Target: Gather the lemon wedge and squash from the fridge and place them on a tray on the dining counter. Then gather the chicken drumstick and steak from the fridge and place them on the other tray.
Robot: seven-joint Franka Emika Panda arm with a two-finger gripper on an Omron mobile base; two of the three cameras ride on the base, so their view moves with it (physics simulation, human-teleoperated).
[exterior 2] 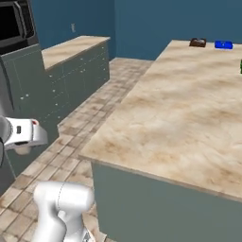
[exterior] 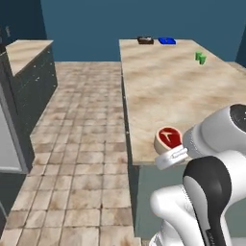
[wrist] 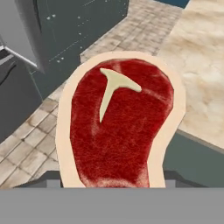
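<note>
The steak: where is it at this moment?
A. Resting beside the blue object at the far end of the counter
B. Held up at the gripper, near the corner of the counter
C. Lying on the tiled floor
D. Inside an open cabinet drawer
B. The steak sits right at the gripper by the near corner of the counter, and the hand view shows it close up above the floor.

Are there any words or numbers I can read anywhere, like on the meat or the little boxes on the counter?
None: no readable words or numbers.
Steak: a pale T-shaped bone mark, not a letter.
Blue box: too small to tell.
Dark box: too small to tell.
Green thing: no writing seen.
</note>
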